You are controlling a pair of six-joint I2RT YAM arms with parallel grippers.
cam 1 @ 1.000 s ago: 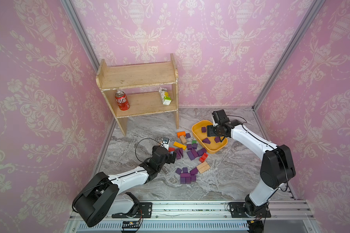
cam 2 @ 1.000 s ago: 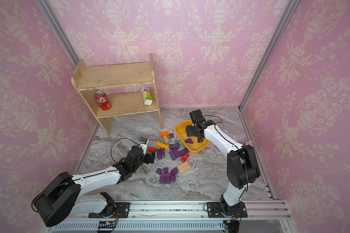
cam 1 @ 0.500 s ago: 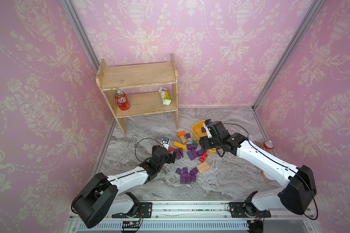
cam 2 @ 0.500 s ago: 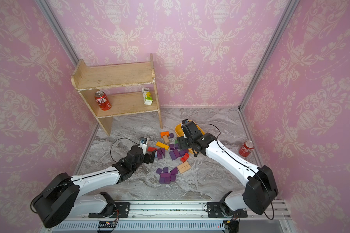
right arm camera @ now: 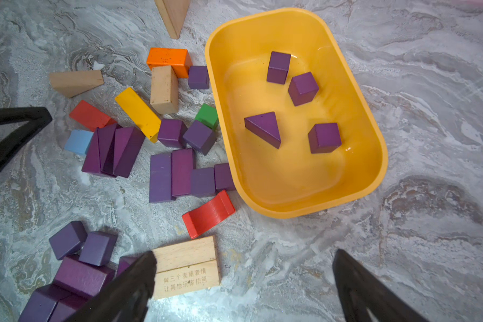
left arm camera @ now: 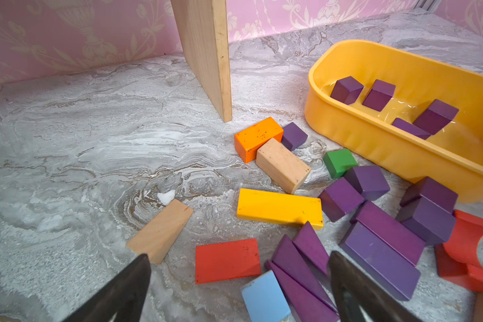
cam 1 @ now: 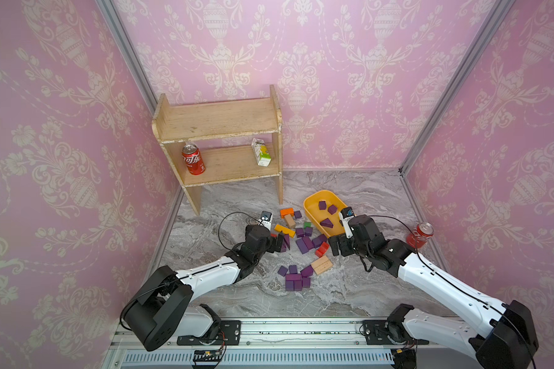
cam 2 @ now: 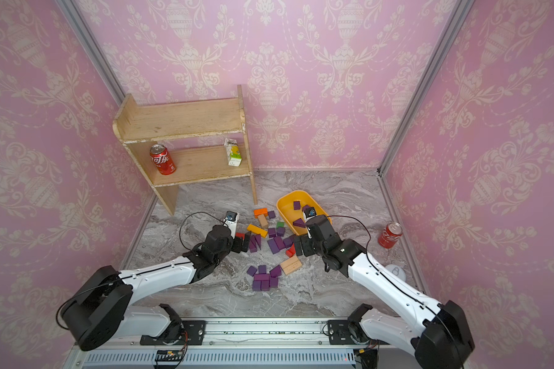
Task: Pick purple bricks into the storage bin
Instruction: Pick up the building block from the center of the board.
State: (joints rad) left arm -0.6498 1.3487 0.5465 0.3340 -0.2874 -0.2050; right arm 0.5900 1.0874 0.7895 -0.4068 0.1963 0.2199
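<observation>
The storage bin (cam 1: 314,199) (cam 2: 288,196) (right arm camera: 215,83) (left arm camera: 346,145) is a yellow tray on the marble floor with several purple bricks (right arm camera: 303,88) in it. More purple bricks lie to its left (cam 1: 304,244) and in a nearer heap (cam 1: 293,278) (right arm camera: 78,274). My left gripper (cam 1: 277,242) (cam 2: 242,244) (left arm camera: 240,258) is open and low over a red slab, with purple wedges (left arm camera: 299,264) by one finger. My right gripper (cam 1: 339,247) (cam 2: 303,247) (right arm camera: 245,255) is open and empty over bare floor off the bin's near end, beside a printed tan block (right arm camera: 186,266).
Orange (right arm camera: 169,60), yellow (right arm camera: 138,113), green (right arm camera: 207,115), light blue (right arm camera: 78,140), red (right arm camera: 208,213) and tan blocks lie among the purple ones. A wooden shelf (cam 1: 218,121) with a cola can (cam 1: 192,158) and a carton (cam 1: 261,152) stands at the back left. Another can (cam 1: 420,234) stands at the right.
My right arm has left the bin and swung round to its near end, and its jaws have opened wider. The left arm has moved only slightly.
</observation>
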